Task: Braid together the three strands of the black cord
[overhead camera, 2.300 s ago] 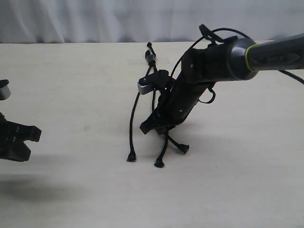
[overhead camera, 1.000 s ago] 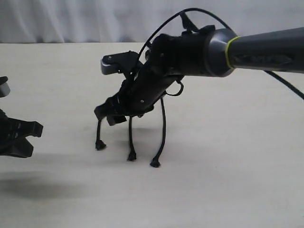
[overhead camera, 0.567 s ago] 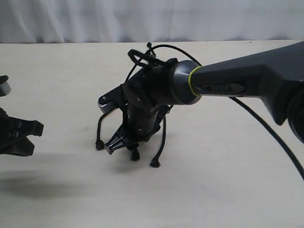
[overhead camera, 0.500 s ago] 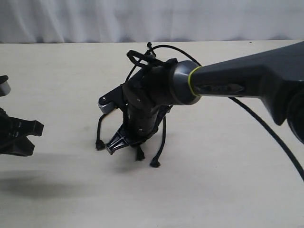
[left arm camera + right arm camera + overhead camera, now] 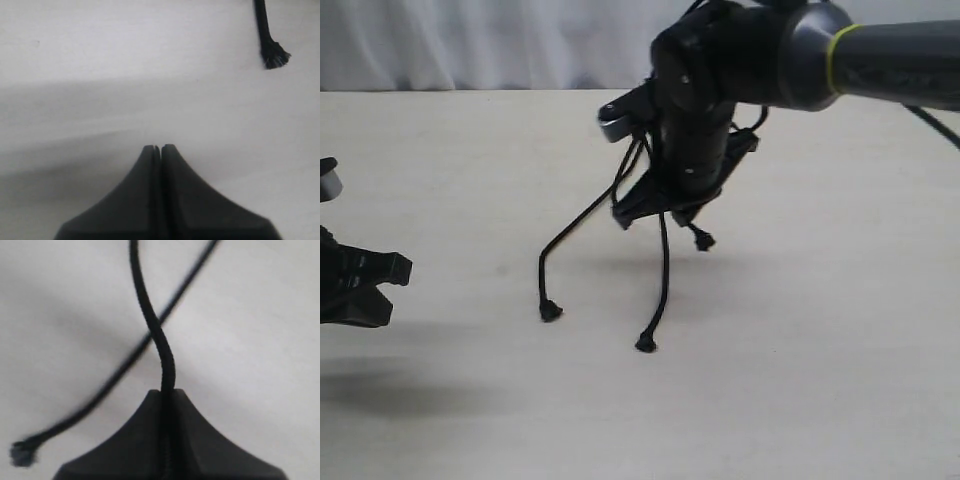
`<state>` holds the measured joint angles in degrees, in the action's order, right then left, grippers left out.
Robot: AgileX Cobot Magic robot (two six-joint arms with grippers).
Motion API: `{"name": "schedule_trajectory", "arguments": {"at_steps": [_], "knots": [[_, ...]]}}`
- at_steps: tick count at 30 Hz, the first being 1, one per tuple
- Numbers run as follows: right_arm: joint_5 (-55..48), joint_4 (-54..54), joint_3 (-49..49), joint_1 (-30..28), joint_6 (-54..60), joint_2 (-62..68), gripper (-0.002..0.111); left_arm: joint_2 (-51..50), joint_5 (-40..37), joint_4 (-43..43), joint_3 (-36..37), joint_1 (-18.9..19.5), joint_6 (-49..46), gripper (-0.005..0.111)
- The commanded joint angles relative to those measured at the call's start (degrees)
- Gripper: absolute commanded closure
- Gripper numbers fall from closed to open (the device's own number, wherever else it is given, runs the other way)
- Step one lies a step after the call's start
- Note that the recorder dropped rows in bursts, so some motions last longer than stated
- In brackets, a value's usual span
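At the far middle of the table [image 5: 820, 350], the black cord [image 5: 623, 185] fans out into a left strand [image 5: 582, 218], a middle strand [image 5: 664, 270] and a held strand [image 5: 700, 238]; its bound end is hidden behind the right arm. The right gripper [image 5: 665, 208] hangs above the surface with its jaws clamped on the held strand, which in the wrist view passes over another strand lying beneath it. The left gripper [image 5: 160, 148] sits well apart at the table's left side, jaws pressed together and empty. The step in hand appears to be a crossover. Carry the held strand low and across the middle strand, apply only light tension so the bound end does not drag, and release only once it lies flat to the right of the other two strands, tip clear of both
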<state>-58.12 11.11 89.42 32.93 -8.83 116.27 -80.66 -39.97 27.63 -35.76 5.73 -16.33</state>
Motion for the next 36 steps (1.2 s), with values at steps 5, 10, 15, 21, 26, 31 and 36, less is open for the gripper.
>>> {"name": "schedule_trajectory", "arguments": {"at_steps": [5, 10, 15, 21, 26, 31, 36], "knots": [[-0.4, -2.5, -7.1, -10.9, 1.0, -0.1, 0.104, -0.1, 0.5, 0.5, -0.3, -0.5, -0.3, 0.107], [2.7, -3.5, -13.2, -12.6, 1.1, -0.1, 0.104, -0.1, 1.9, 0.5, -0.3, -0.5, -0.4, 0.107], [6.3, -7.7, -15.8, -12.8, 1.8, -0.1, 0.087, -0.1, 1.7, 1.3, -0.7, -0.9, -0.4, 0.107], [5.1, -8.9, -15.4, -13.4, 2.2, -2.9, 0.058, -0.1, -0.3, 1.4, -5.8, -9.9, 0.7, 0.107], [2.5, -11.6, -15.4, -17.6, 2.7, -8.6, 0.058, -0.4, 0.9, -7.2, -13.0, -20.5, 12.1, 0.107], [3.0, -19.9, -18.8, -25.4, 5.9, -14.7, 0.058, -5.8, -3.0, -18.3, -22.8, -31.9, 24.9, 0.107], [6.8, -22.9, -26.6, -31.0, 6.5, -20.6, 0.058, -17.9, -8.6, -28.8, -36.3, -41.0, 33.2, 0.107]]}}
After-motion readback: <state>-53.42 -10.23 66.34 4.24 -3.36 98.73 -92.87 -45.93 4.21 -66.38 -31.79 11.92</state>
